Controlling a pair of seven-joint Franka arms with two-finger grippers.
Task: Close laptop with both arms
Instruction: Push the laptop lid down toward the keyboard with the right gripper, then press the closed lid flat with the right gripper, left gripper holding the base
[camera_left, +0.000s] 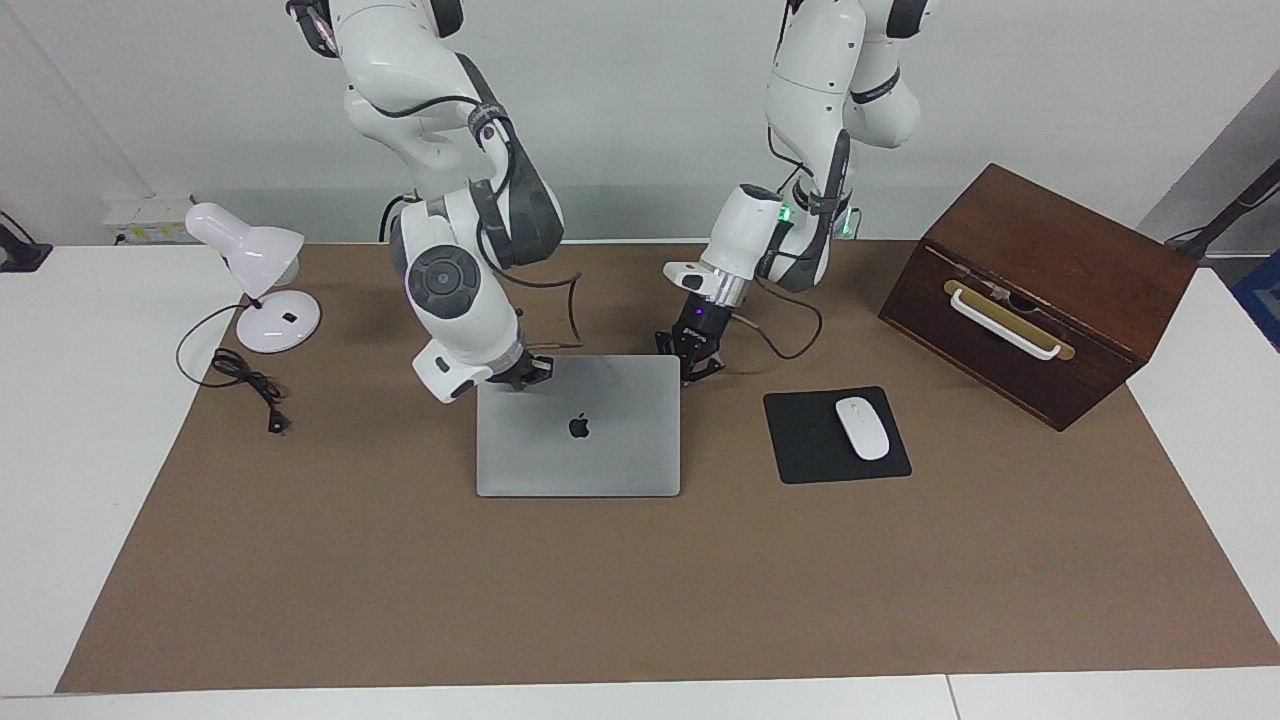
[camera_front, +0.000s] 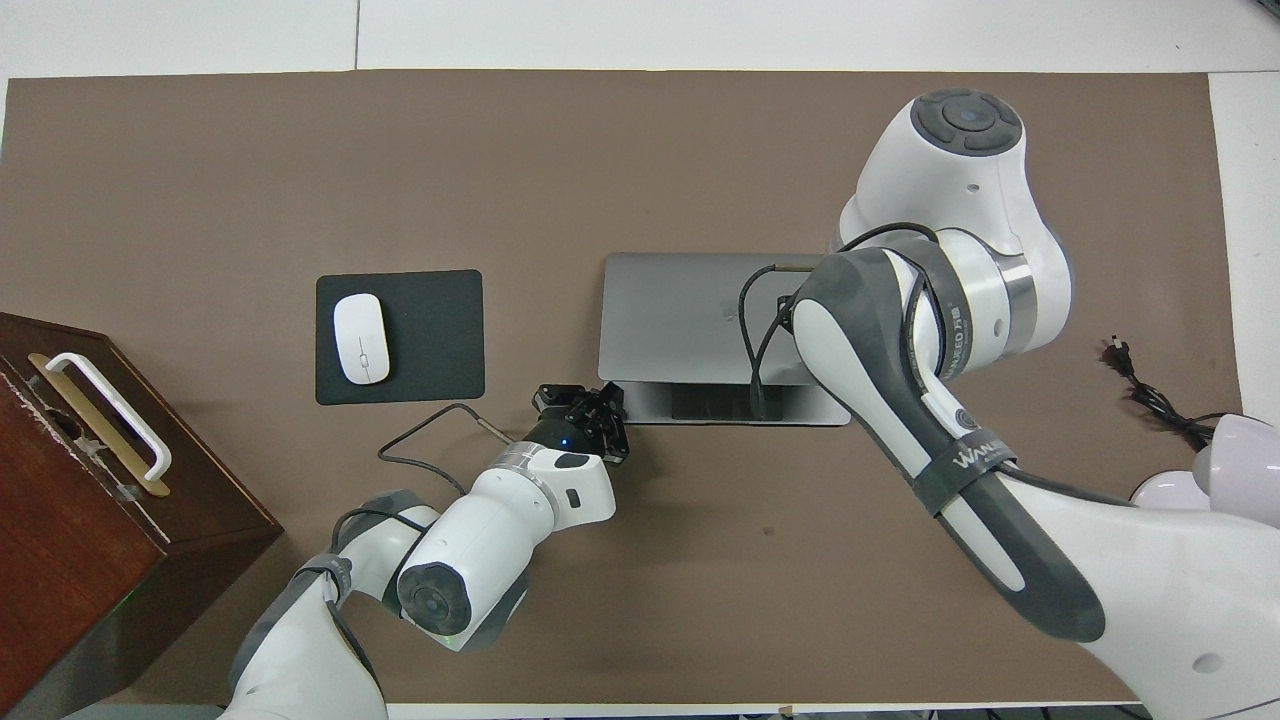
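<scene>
The silver-grey laptop (camera_left: 578, 430) stands in the middle of the brown mat. Its lid with the apple logo leans down over the base, partly open. In the overhead view the lid (camera_front: 690, 315) covers most of the base, and only a strip of palm rest with the dark touchpad (camera_front: 720, 403) shows at the edge nearer the robots. My left gripper (camera_left: 697, 365) is at the lid's upper corner toward the left arm's end, and it also shows in the overhead view (camera_front: 590, 408). My right gripper (camera_left: 525, 373) is at the lid's other upper corner; in the overhead view the right arm hides it.
A black mouse pad (camera_left: 800, 440) with a white mouse (camera_left: 862, 428) lies beside the laptop toward the left arm's end. A brown wooden box (camera_left: 1040, 290) with a white handle stands past it. A white desk lamp (camera_left: 255, 270) and its black cable (camera_left: 245, 380) are at the right arm's end.
</scene>
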